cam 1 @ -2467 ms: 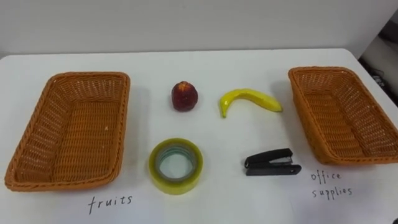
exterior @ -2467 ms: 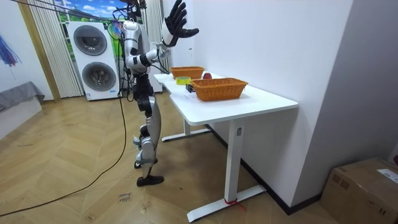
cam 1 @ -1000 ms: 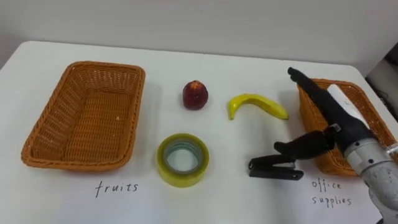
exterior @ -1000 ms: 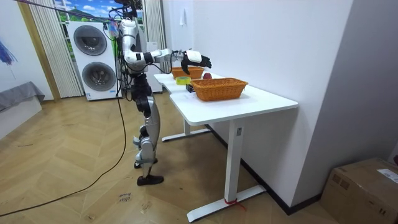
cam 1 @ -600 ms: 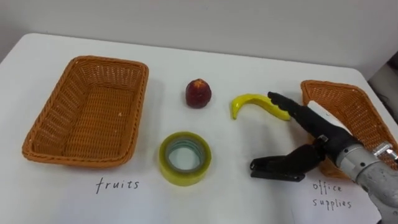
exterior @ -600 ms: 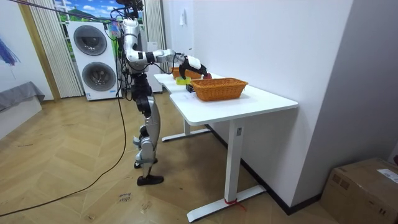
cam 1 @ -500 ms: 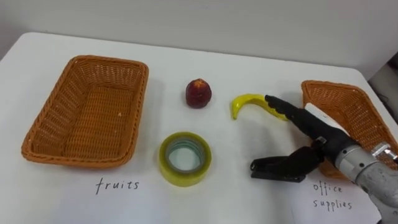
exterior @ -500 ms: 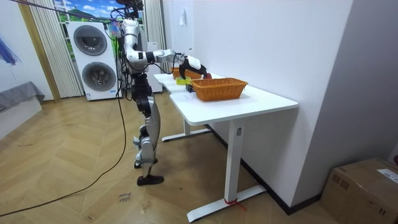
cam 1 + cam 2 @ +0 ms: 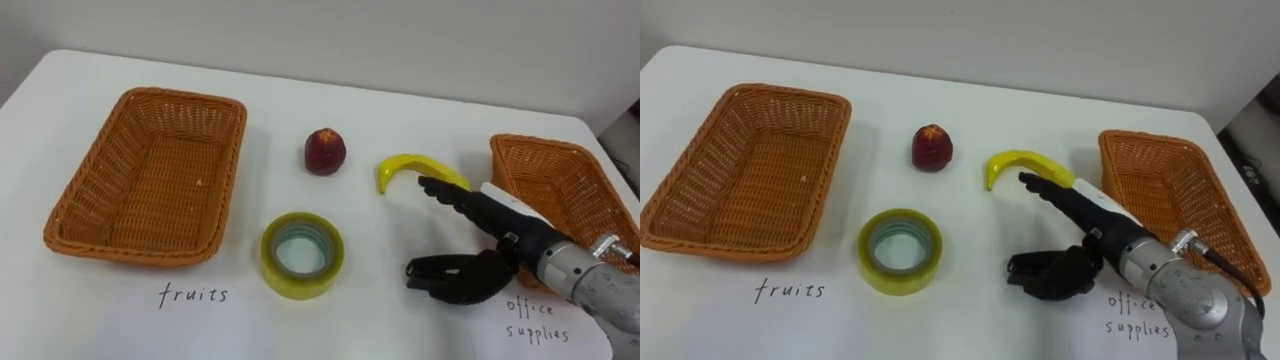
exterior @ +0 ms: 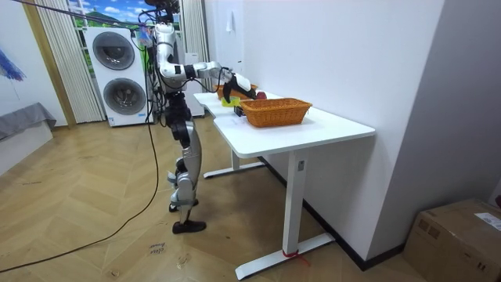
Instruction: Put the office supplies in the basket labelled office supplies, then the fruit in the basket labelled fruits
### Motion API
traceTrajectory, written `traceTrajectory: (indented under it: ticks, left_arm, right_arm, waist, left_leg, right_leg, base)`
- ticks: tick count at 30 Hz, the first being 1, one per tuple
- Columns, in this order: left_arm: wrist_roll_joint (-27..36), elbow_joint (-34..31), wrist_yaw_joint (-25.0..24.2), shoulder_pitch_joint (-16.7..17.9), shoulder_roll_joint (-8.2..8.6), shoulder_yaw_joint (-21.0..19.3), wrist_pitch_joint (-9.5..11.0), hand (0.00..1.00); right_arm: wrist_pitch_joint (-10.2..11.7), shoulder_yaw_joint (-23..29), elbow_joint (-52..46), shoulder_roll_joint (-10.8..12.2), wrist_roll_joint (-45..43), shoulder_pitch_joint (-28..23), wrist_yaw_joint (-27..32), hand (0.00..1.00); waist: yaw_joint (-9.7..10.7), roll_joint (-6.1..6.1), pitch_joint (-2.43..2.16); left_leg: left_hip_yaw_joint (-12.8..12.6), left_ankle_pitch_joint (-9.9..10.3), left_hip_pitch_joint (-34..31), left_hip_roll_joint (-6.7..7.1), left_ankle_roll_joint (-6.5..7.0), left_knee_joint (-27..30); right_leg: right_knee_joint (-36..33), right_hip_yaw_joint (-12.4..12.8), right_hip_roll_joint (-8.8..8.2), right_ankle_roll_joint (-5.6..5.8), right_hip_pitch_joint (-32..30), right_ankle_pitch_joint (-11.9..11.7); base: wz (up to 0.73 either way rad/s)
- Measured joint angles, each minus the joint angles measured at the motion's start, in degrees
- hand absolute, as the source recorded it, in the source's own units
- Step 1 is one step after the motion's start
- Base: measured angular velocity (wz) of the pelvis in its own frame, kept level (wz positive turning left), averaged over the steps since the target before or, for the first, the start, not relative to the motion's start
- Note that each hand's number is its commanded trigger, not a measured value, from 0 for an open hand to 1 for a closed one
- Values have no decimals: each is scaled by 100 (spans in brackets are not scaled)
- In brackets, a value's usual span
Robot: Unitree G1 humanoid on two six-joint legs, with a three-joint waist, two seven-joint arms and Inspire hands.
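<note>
A black stapler (image 9: pixel 428 271) lies on the white table (image 9: pixel 400 110) at the front right, largely covered by my right hand (image 9: pixel 503 226). The hand is open: its straight fingers reach past the stapler toward the yellow banana (image 9: pixel 404 165), and its thumb lies low across the stapler's top. A dark red apple (image 9: pixel 326 151) sits at centre back, with a yellow tape roll (image 9: pixel 301 255) in front of it. The wicker basket labelled "fruits" (image 9: pixel 72 198) stands on the left. The basket labelled "office supplies" (image 9: pixel 560 185) stands on the right. In the room view my right hand (image 10: pixel 236 81) is stretched over the table.
I stand at the long front side of a white desk (image 10: pixel 329 125) set against a wall. Handwritten labels (image 9: pixel 193 294) mark the tabletop in front of each basket. Two stacked washing machines (image 10: pixel 121 74) stand behind me.
My right hand came down from raised in the air and settled low over the stapler, its fingers sliding toward the banana. The head camera shifted slightly.
</note>
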State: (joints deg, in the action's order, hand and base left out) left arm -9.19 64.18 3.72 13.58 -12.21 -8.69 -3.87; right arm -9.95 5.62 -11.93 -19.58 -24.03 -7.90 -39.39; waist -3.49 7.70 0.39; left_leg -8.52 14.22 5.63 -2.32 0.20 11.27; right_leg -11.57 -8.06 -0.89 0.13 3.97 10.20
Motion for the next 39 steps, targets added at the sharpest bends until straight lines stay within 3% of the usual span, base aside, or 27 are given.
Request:
traceTrajectory:
  ticks: [8, 22, 29, 35, 39]
  left_arm:
    - [-2, -1, 27, -6, 0, -1, -116, 0]
    - [-1, -241, 230, -19, 1, 2, -108, 0]
    - [8, -397, 236, -16, -1, 8, -102, 0]
    - [69, -400, 301, -34, -3, 103, -81, 0]
    - [68, -401, 363, -48, -14, 146, -35, 0]
  right_arm:
    - [-156, 0, 0, -2, -438, 1, -306, 0]
    - [-263, -23, 58, -2, -695, -11, -495, 0]
    - [-300, -279, 75, 5, -822, -23, -649, 0]
    - [-348, -506, 83, 56, -967, -23, -598, 0]
    - [-260, -511, 237, 117, -1020, -20, -346, 0]
  waist:
    - [-1, -7, -4]
    - [-15, -34, -18]
    - [-23, -30, -21]
    - [-68, -3, -39]
    - [-146, -10, -34]
  left_leg:
    - [8, 0, -9, 0, 0, 4]
    - [77, -2, -7, 4, -1, 4]
    - [76, -4, 0, 4, -3, 14]
    - [55, -5, 9, 5, -4, 11]
    - [55, -5, 10, 5, -3, 12]
  right_leg:
    - [-1, -16, -4, 0, 6, -1]
    - [-1, -57, -8, 0, 15, -1]
    - [-1, -56, -6, 0, 3, -1]
    - [0, -31, -5, 0, 3, -1]
    - [-1, -12, -2, 2, 6, -4]
  base:
    - [0]
    - [0]
    - [0]
    - [-1]
    - [-1]
